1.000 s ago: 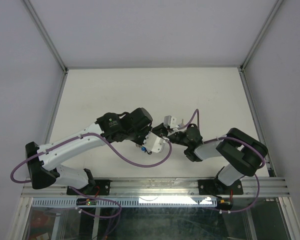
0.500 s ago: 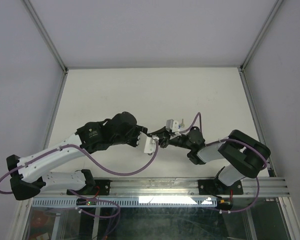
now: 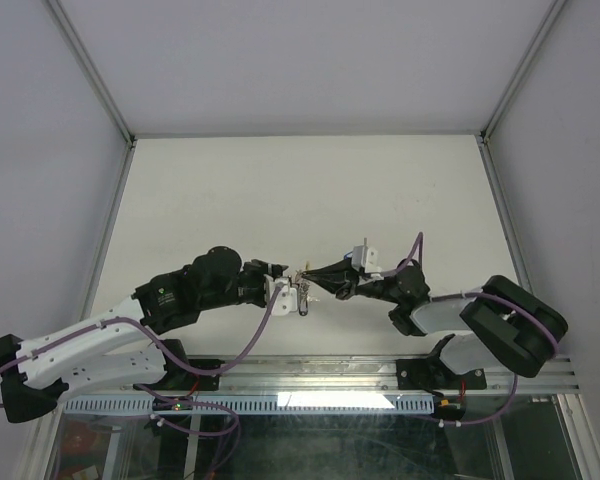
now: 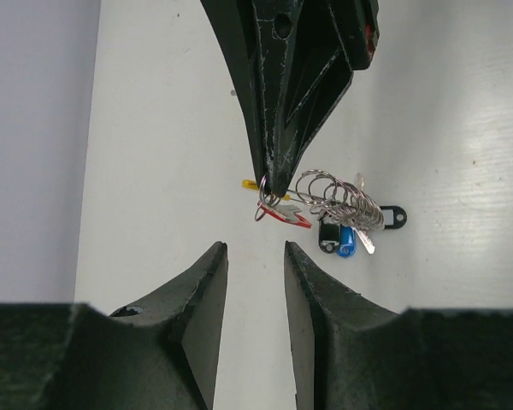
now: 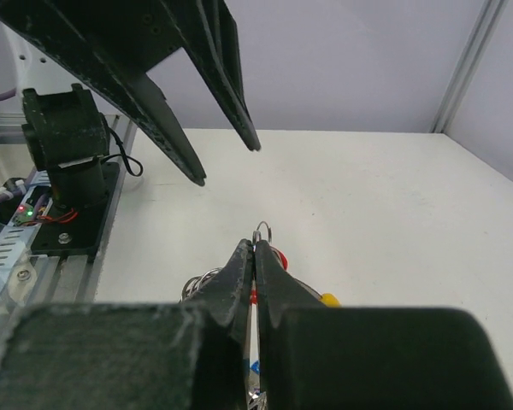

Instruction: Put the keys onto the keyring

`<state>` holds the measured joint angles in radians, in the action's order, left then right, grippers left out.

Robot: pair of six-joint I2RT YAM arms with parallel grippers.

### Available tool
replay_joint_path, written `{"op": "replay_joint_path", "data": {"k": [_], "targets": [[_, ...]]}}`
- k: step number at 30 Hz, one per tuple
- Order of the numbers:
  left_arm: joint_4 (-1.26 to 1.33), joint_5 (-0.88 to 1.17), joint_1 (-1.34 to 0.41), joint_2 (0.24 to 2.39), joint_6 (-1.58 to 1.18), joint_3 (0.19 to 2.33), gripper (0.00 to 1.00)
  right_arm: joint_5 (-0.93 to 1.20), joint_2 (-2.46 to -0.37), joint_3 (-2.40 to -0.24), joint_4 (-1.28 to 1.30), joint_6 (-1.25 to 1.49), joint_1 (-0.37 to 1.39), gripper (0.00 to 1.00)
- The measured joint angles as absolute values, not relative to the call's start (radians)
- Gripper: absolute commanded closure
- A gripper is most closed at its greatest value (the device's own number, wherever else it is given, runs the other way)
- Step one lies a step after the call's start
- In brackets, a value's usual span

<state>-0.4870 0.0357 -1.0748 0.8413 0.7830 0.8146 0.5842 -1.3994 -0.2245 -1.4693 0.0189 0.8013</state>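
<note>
Keyring (image 4: 335, 195) check, over the near middle of the bench (image 3: 280, 180). Found it nipped at one end by the right gripper (image 4: 270, 181), with both black fingers pressed flat together on a thin wire loop. Saw the same pinch in the right wrist view, with a small silver loop poking up just past the fingertips. Noted a silvery, coiled stretch trailing away from the pinch and a short yellow piece (image 4: 251, 184) showing on the other side of the fingertips. Made out the keys (image 4: 365, 237) bunched at that coiled stretch, just beside the pinch: a red tag (image 4: 284, 215) nearest the fingertips, then a blue tag (image 4: 348, 242) and a black tag (image 4: 328, 232) touching each other, and a second black tag (image 4: 394, 216) farthest out. Saw that the bunch hung free above the bench.

Found the left gripper (image 4: 254, 249) facing the right one tip to tip, fingers spread partway with bare bench showing in the gap, gripping nothing. Judged it near the ring but apart from it, with no contact visible in either wrist view. Saw both arms in the top view reaching inward from opposite sides, with the two grippers meeting close to the near edge of the bench.
</note>
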Motion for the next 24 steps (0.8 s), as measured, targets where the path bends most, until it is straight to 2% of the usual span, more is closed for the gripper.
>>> {"op": "replay_joint_path", "data": {"k": [14, 24], "targets": [[-0.367, 0.115, -1.075, 0.890, 0.789, 0.776, 0.70, 0.706, -1.197, -0.197, -1.340, -0.036, 0.783, 1.00], [-0.364, 0.139, -1.075, 0.922, 0.804, 0.776, 0.73, 0.723, -1.164, -0.196, -1.258, -0.061, 0.782, 1.00]]}}
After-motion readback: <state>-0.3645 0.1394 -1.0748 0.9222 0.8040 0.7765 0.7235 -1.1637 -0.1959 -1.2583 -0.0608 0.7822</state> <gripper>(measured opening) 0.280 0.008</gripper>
